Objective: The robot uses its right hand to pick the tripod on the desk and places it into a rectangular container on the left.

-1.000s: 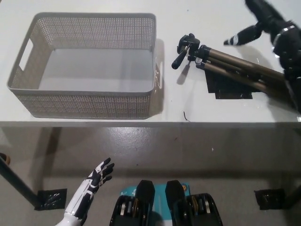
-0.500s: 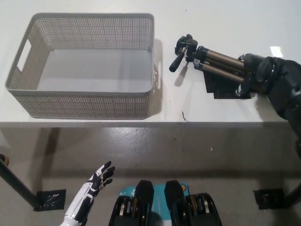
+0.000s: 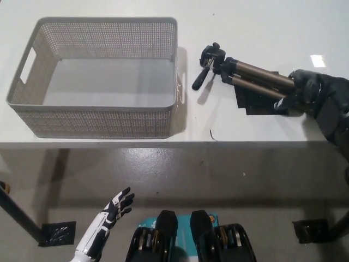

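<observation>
Because the tripod (image 3: 240, 73) lies flat on the white tabletop (image 3: 262, 22) with its legs folded together, the black right hand (image 3: 313, 93) takes it at the leg end, the end farthest from the basket (image 3: 98, 117), where the bundled tubes give something narrow to wrap around. That hand sits over the legs with its fingers curled down across them, and it looks clamped on the tripod, though the contact itself is covered by the hand and I judge the hold from its posture only. The tripod's head and its black handle point toward the basket, just beside the basket's right wall but apart from it, which suits a carry leftward into the open top. Nothing shows inside the basket, and it stands near the tabletop's front edge. A dark flat patch lies under the tripod's legs; what it is cannot be made out. How far the legs run under the hand is hidden, and the right arm is cut off at the picture's edge. Well below the basket, off the tabletop, the white left hand (image 3: 112, 210) rests with fingers spread, holding nothing.
</observation>
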Controlling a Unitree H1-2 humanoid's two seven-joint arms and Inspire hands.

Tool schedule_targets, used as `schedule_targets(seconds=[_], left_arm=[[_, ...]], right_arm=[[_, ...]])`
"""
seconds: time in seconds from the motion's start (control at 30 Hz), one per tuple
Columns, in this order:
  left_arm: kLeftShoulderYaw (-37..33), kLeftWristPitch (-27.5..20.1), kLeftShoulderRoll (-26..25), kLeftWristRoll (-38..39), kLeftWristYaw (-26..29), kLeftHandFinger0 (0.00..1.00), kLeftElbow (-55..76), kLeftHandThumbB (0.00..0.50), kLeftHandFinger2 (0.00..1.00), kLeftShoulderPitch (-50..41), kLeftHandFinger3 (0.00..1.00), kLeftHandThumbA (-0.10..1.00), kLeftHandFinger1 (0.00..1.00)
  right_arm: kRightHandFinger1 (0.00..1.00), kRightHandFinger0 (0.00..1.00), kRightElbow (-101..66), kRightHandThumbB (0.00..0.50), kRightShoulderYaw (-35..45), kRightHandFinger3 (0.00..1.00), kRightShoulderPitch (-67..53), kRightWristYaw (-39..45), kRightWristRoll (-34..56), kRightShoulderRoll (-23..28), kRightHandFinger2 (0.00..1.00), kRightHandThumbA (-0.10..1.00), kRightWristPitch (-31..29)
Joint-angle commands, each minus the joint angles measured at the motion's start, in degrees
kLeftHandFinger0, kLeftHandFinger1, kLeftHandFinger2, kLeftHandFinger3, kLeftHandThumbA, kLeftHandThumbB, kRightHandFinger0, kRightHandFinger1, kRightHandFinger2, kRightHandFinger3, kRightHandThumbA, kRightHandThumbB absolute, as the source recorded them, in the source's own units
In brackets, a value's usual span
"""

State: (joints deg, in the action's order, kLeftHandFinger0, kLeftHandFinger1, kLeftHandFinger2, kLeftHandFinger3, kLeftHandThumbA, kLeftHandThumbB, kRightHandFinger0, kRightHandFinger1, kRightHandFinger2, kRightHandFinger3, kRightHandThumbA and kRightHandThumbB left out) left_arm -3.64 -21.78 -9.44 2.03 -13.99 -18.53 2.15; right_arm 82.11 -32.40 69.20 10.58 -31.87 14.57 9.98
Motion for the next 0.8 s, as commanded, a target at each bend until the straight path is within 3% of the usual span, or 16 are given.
schedule_targets(seconds=[0.0,0.03,0.07,0.1,0.17,0.23,0.27,0.3,0.4,0.47,0.5,0.6,0.77], left_arm=[[-0.3,-1.5,-1.0,0.4,-1.0,1.00,1.2,0.500,1.00,0.9,1.00,1.00,1.00],[-0.3,-1.4,-1.1,0.3,-1.0,1.00,1.1,0.500,1.00,1.0,1.00,1.00,1.00],[-0.2,-1.3,-1.1,0.3,-1.0,1.00,1.1,0.500,1.00,1.0,1.00,1.00,1.00],[-0.2,-1.3,-1.2,0.4,-1.1,1.00,1.1,0.500,1.00,1.0,1.00,1.00,1.00],[-0.1,-1.0,-1.2,0.4,-1.1,1.00,1.2,0.500,1.00,1.0,1.00,1.00,1.00],[-0.1,-1.7,-1.2,0.3,-1.1,1.00,0.8,0.500,1.00,1.1,1.00,1.00,1.00],[-0.2,-1.8,-1.2,0.3,-1.2,1.00,0.6,0.500,1.00,1.1,1.00,1.00,1.00],[-0.2,-1.7,-1.2,0.3,-1.2,1.00,0.7,0.500,1.00,1.1,1.00,1.00,1.00],[-0.2,-1.3,-1.2,0.4,-1.3,1.00,0.9,0.500,1.00,1.1,1.00,1.00,1.00],[-0.2,-1.3,-1.3,0.6,-1.5,1.00,0.6,0.500,1.00,1.4,1.00,1.00,1.00],[-0.2,-1.3,-1.3,0.5,-1.5,1.00,0.5,0.500,1.00,1.7,1.00,1.00,1.00],[-0.2,-1.4,-1.1,0.4,-1.4,1.00,-0.1,0.500,1.00,2.1,1.00,1.00,1.00],[-0.3,-1.7,-1.1,0.7,-1.6,1.00,0.0,0.500,1.00,1.0,1.00,1.00,1.00]], right_arm=[[0.32,0.09,0.3,0.133,3.5,0.52,-1.5,-7.9,2.9,-1.4,0.45,-0.10,-6.2],[0.34,0.06,0.2,0.129,4.7,0.52,-1.5,-9.2,3.5,-1.3,0.58,-0.10,-7.8],[0.57,0.09,0.2,0.136,5.2,0.73,-1.3,-9.6,3.6,-1.3,0.88,-0.10,-8.6],[0.62,0.10,0.1,0.144,5.5,0.82,-1.2,-9.8,3.7,-1.3,0.96,-0.10,-8.9],[0.70,0.12,-0.1,0.163,6.7,0.96,-1.0,-11.4,3.7,-1.2,0.98,-0.10,-11.1],[0.81,0.25,-0.1,0.181,7.0,1.00,-1.0,-12.3,3.1,-1.1,1.00,-0.10,-12.2],[0.77,0.27,-0.2,0.176,6.8,0.99,-1.0,-12.7,2.7,-1.1,1.00,-0.10,-13.0],[0.70,0.22,-0.2,0.173,6.9,0.94,-0.8,-12.8,2.6,-1.1,0.98,-0.10,-13.1],[0.60,0.15,-0.3,0.187,7.0,0.86,-0.7,-13.8,2.6,-1.1,0.87,-0.10,-14.5],[0.61,0.08,-0.5,0.174,7.1,0.95,-0.1,-14.1,2.8,-1.1,0.96,-0.10,-14.9],[0.70,0.12,-0.6,0.158,7.1,1.00,0.2,-14.4,2.9,-0.9,1.00,-0.10,-15.4],[0.79,0.14,-0.8,0.147,7.6,1.00,0.7,-14.4,3.5,-0.4,1.00,-0.10,-16.8],[0.91,0.31,-1.3,0.140,8.7,1.00,1.2,-14.6,4.6,0.2,1.00,-0.10,-17.6]])
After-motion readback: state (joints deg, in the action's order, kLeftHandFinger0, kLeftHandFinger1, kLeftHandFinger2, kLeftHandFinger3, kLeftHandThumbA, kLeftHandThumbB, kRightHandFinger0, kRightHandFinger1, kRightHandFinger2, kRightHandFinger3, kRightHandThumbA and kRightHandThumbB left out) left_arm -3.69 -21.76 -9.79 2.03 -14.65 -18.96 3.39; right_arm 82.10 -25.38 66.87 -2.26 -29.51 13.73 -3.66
